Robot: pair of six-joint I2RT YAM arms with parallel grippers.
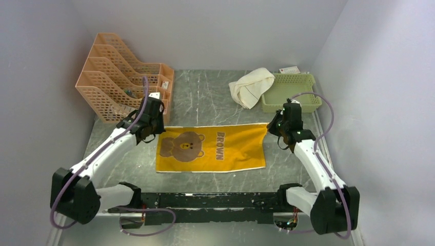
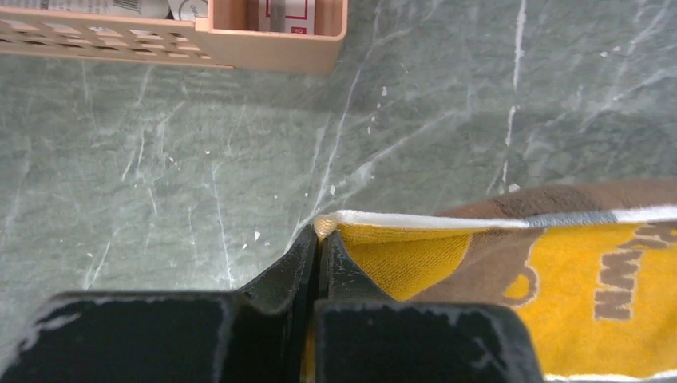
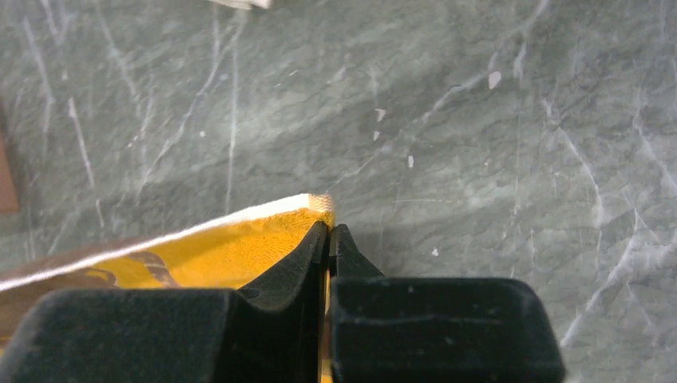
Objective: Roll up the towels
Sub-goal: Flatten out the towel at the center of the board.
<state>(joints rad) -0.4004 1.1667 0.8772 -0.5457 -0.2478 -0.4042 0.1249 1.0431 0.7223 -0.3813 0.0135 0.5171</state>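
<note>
Top external view: the mustard-yellow cloth towel [image 1: 213,148], printed with a brown bear and "BROWN", lies spread mid-table. Left gripper [image 1: 157,132] pinches its far left corner, right gripper [image 1: 268,127] its far right corner. Bare marbled tabletop [image 1: 205,97] lies beyond that edge. The plain cream-white towel [image 1: 250,86] drapes over the rim of the green plastic basket [image 1: 293,105].

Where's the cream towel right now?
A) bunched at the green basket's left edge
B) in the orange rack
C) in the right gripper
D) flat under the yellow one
A: the cream towel sits bunched against the basket's left edge, untouched.
</note>
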